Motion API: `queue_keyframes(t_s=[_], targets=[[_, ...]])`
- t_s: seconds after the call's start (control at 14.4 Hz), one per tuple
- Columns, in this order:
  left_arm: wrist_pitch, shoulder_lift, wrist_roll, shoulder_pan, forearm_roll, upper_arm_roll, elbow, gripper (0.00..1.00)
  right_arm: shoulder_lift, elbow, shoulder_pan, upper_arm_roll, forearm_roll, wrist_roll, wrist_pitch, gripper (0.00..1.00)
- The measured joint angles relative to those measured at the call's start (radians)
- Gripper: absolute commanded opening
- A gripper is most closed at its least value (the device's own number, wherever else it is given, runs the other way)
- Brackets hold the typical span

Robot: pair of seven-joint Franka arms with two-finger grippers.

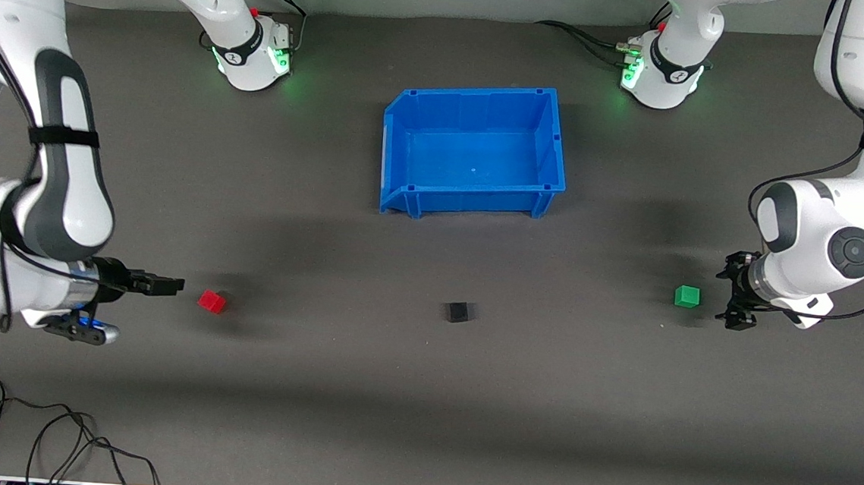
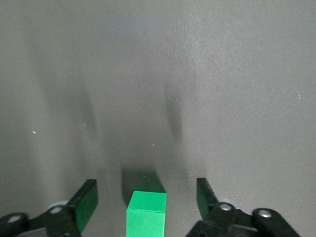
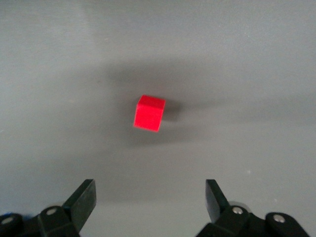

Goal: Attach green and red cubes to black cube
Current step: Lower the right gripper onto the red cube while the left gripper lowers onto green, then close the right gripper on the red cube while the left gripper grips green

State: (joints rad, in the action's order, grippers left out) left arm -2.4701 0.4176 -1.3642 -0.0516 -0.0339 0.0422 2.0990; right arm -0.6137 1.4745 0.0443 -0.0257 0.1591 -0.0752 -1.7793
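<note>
The left gripper (image 1: 732,295) sits low at the left arm's end of the table, its 2 fingers (image 2: 85,202) spread apart with the green cube (image 1: 687,296) on the table below their tips, neither pad touching it. The right gripper (image 1: 170,283) is raised well above the table at the right arm's end, fingers (image 3: 84,200) likewise spread, pointing at the red cube (image 1: 211,301), which rests on the table ahead of its tips, apart from them. The black cube (image 1: 458,312) lies alone roughly midway between the 2 grippers, well apart from both coloured cubes. The blue bin (image 1: 402,130) stands farther from the front camera than the black cube.
</note>
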Motion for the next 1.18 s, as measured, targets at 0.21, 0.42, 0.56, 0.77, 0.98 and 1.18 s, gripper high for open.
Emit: queue_keyframes(t_s=[0.21,0.42,0.56,0.77,0.98,1.18], targets=[[-0.004,0.031,-0.001,0.001,-0.016,-0.03,-0.016,0.88,-0.065,0.0,-0.002,0.001,0.002,-0.038,-0.068,0.99],[-0.004,0.078,-0.007,0.01,-0.019,-0.059,-0.042,0.86,-0.116,0.0,-0.005,0.004,0.003,-0.069,-0.132,0.98],[-0.005,0.094,-0.006,0.016,-0.019,-0.059,-0.046,0.86,-0.144,0.0,-0.004,0.004,0.006,-0.1,-0.161,0.98],[-0.001,0.096,-0.005,0.016,-0.011,-0.055,-0.053,0.87,-0.175,-0.001,-0.005,0.008,0.007,-0.171,-0.203,0.98],[0.0,0.096,-0.005,0.013,0.007,-0.047,-0.056,0.87,-0.192,-0.002,-0.007,0.011,0.008,-0.197,-0.208,0.98],[0.006,0.096,0.006,0.012,0.021,-0.046,-0.055,0.81,-0.202,-0.004,-0.007,0.012,0.011,-0.199,-0.208,0.96]])
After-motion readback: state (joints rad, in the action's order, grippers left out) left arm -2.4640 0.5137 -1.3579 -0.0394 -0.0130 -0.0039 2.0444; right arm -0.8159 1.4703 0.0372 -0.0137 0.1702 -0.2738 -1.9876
